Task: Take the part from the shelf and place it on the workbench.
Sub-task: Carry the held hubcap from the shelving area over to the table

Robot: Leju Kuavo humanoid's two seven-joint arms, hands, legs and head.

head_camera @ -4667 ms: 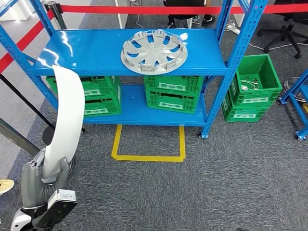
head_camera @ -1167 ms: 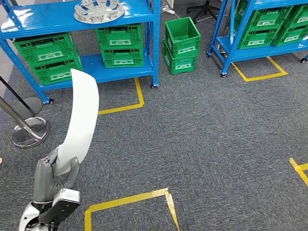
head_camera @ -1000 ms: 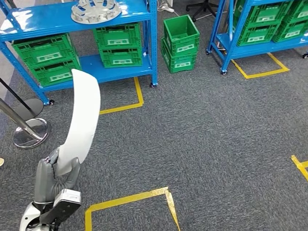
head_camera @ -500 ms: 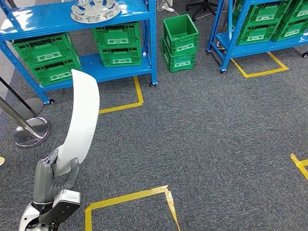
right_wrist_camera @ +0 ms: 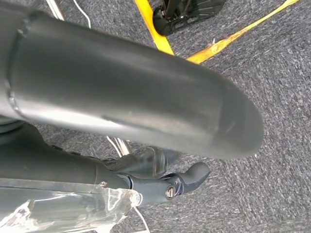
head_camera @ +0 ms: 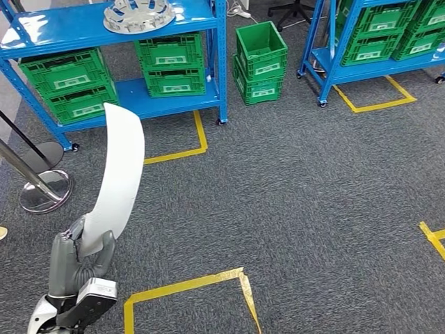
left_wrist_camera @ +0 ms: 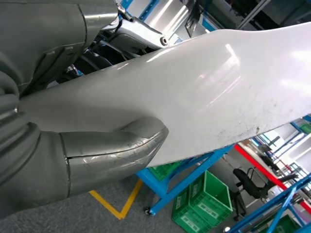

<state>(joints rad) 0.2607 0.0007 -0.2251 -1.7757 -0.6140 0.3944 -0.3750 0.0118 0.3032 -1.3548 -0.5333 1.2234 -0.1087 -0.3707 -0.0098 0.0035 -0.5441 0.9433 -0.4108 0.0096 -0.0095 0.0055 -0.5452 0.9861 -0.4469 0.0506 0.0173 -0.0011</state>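
A: Item one, the part?
B: White curved panel [head_camera: 118,174], long and glossy, standing upright over the grey carpet [head_camera: 315,209], its lower end in the left hand [head_camera: 78,261]. In the left wrist view the thumb [left_wrist_camera: 110,153] lies pressed across the panel's face [left_wrist_camera: 220,92].

A: Left hand, state?
B: Closed around the panel's base, holding it.

A: Right hand?
B: In the right wrist view, a thick grey thumb [right_wrist_camera: 146,92] above dark fingers [right_wrist_camera: 183,179] over the carpet. Whether it is open or closed, cannot tell.

A: Shelf?
B: Blue rack [head_camera: 220,62], up and left. Silver wheel cover [head_camera: 139,14] on its top shelf, green crates [head_camera: 170,62] below, two more stacked crates [head_camera: 261,62] just beside it on the floor.

A: Floor markings?
B: Yellow tape outline [head_camera: 194,285] near the left hand.
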